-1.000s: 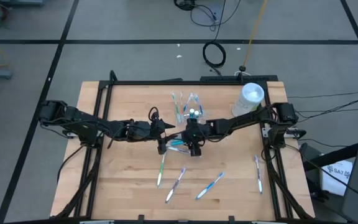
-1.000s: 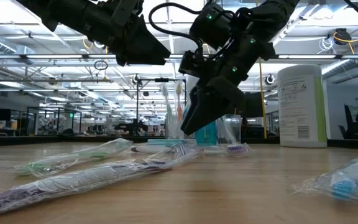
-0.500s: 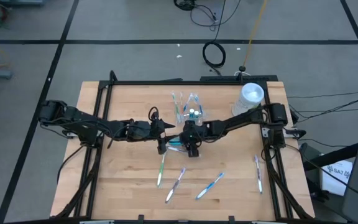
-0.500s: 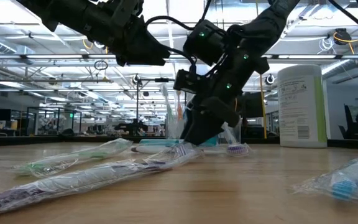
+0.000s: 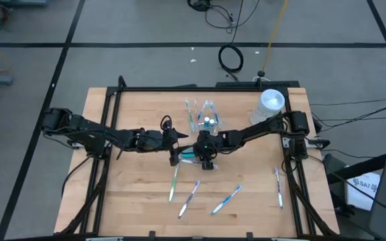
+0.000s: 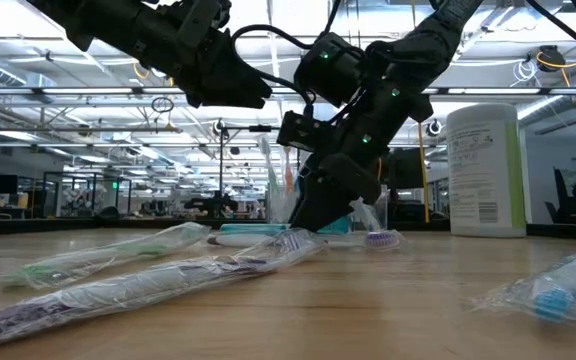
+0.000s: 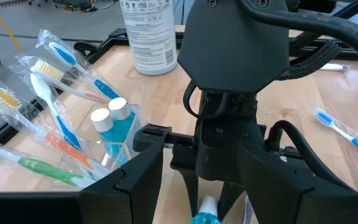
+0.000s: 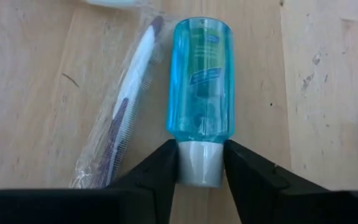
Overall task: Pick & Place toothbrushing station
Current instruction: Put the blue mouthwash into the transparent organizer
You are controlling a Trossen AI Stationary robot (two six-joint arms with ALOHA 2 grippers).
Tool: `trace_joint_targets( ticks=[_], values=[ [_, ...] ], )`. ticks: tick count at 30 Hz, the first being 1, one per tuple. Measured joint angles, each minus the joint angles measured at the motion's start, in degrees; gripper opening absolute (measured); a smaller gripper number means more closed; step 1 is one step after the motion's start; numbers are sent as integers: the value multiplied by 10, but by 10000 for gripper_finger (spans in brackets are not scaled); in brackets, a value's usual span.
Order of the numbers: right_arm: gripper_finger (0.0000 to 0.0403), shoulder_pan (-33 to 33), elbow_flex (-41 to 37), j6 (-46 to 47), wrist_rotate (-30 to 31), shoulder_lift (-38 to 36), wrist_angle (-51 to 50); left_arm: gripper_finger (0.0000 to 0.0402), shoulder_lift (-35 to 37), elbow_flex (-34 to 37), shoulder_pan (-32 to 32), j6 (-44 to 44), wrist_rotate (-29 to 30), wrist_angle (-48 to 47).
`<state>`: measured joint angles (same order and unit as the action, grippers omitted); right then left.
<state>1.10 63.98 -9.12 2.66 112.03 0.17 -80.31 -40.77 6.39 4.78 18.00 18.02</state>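
A teal tube (image 8: 199,81) with a white cap lies on its side at the table's middle (image 5: 190,156), next to a wrapped purple toothbrush (image 8: 126,99). My right gripper (image 8: 199,171) is down at the tube's cap end, shut on it. My left gripper (image 7: 201,193) hangs open just left of it (image 5: 173,146), above the table and touching nothing. The clear cup (image 5: 206,120) stands just behind, holding several toothbrushes and two teal tubes (image 7: 114,121). My right gripper pinches the tube's white cap (image 8: 199,163) between its two fingers, one on each side. The fingers slant down from the table's right side and point along the tube. The tube lies flat on the table, its body stretching away from the fingers.
Several wrapped toothbrushes lie on the near half of the table (image 5: 174,182) (image 5: 189,199) (image 5: 226,199) (image 5: 279,186). A tall white container (image 5: 271,104) stands at the back right. The two grippers are close together.
My right gripper has sunk toward the table, down to the lying teal tube, and has then held still. The tube has kept its place on the table.
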Motion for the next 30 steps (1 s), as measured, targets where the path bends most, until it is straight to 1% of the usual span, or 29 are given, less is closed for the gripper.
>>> trace_joint_targets(
  ticks=[5, 9, 11, 14, 16, 18, 21, 24, 27, 30],
  values=[
    [97, 0, -1, 28, 2, -5, -1, 214, 0, 0, 0, 1, 0, -3],
    [99, -1, -1, 11, 7, -16, -5, 214, 0, 0, 0, 2, 0, -3],
    [104, -7, -3, -10, 25, -27, -12, 214, 0, 0, 0, 2, 0, -3],
    [104, -21, -3, -47, 92, -55, -40, 214, 0, 0, 0, 3, 1, -5],
    [98, -30, -2, -74, 137, -76, -66, 214, 9, 0, 1, 9, 4, -33],
    [94, -37, -2, -101, 168, -103, -105, 214, 31, 1, 2, 13, 20, -67],
    [94, -43, -2, -160, 216, -140, -140, 214, 74, 0, 2, 22, 83, -123],
    [102, -49, -2, -244, 293, -175, -163, 214, 123, 0, 2, 35, 139, -164],
    [102, -48, -2, -367, 356, -202, -166, 214, 162, 0, 0, 33, 163, -195],
    [94, -41, -2, -496, 379, -219, -150, 214, 185, 0, 0, 33, 172, -202]
  ],
)
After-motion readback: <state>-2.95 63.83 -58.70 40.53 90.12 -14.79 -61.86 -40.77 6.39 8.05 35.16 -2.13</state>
